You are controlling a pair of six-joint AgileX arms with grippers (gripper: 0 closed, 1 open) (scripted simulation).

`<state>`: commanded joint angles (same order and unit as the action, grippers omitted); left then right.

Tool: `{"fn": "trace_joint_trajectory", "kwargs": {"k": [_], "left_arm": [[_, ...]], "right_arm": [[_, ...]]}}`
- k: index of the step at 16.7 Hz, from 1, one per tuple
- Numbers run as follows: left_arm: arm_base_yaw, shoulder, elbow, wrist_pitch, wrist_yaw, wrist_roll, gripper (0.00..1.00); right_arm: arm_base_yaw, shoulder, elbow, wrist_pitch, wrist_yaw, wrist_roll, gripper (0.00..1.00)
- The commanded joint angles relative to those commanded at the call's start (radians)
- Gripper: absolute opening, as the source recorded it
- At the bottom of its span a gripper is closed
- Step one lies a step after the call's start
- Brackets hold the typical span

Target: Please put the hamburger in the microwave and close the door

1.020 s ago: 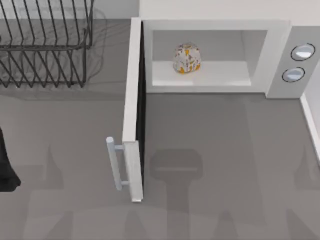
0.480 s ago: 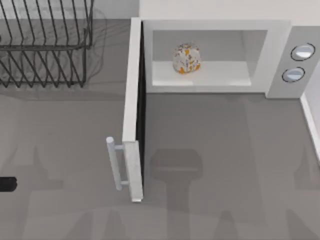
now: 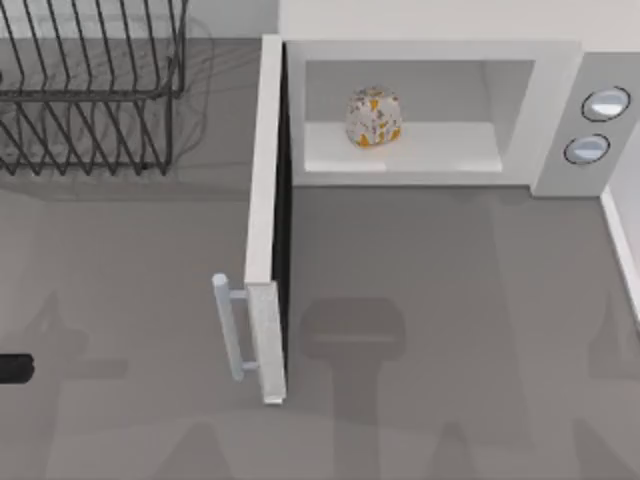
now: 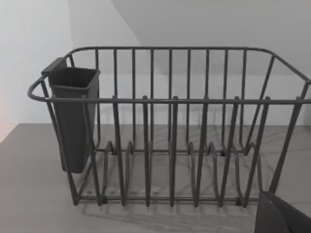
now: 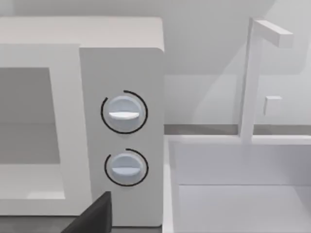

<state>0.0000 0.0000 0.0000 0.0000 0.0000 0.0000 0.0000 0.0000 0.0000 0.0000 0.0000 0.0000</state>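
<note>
Although a dark sliver of the left gripper shows at the edge of the left wrist view, whether it is apart or together cannot be told, and the same goes for the right gripper, seen as a dark wedge in the right wrist view. From above, a short black stub of the left arm sits at the table's left edge, well apart from the oven. Ahead of the left gripper stands a dark grey wire dish rack with a dark plastic cutlery cup hung on one end; it occupies the far left of the grey table. The right gripper faces the microwave's grey side panel with its two round silver-rimmed dials, one above the other, and a shallow white basin with a white angular post just beside that panel. The small pale, orange-speckled hamburger rests on the floor of the cavity of the large white boxy microwave, left of centre. The tall white flat door stands wide open, swung out toward the near edge, with its pale bar handle on the side facing left.
</note>
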Motion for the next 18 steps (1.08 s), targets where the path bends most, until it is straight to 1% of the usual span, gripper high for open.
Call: {"fn": "trace_joint_trajectory", "kwargs": {"k": [4,6,7,11,13,15,18], "left_arm": [[0.000,0.000,0.000,0.000,0.000,0.000,0.00],[0.017,-0.007,0.007,-0.014,0.017,0.000,0.00],[0.041,-0.016,0.016,-0.031,0.041,0.000,0.00],[0.184,-0.061,0.060,-0.122,0.188,-0.001,0.00],[0.238,-0.078,0.077,-0.157,0.239,-0.002,0.00],[0.262,-0.087,0.086,-0.172,0.262,-0.001,0.00],[0.258,-0.083,0.082,-0.169,0.259,-0.001,0.00]], "right_arm": [[0.000,0.000,0.000,0.000,0.000,0.000,1.00],[0.000,0.000,0.000,0.000,0.000,0.000,1.00],[0.000,0.000,0.000,0.000,0.000,0.000,1.00],[0.000,0.000,0.000,0.000,0.000,0.000,1.00],[0.000,0.000,0.000,0.000,0.000,0.000,1.00],[0.000,0.000,0.000,0.000,0.000,0.000,1.00],[0.000,0.000,0.000,0.000,0.000,0.000,1.00]]}}
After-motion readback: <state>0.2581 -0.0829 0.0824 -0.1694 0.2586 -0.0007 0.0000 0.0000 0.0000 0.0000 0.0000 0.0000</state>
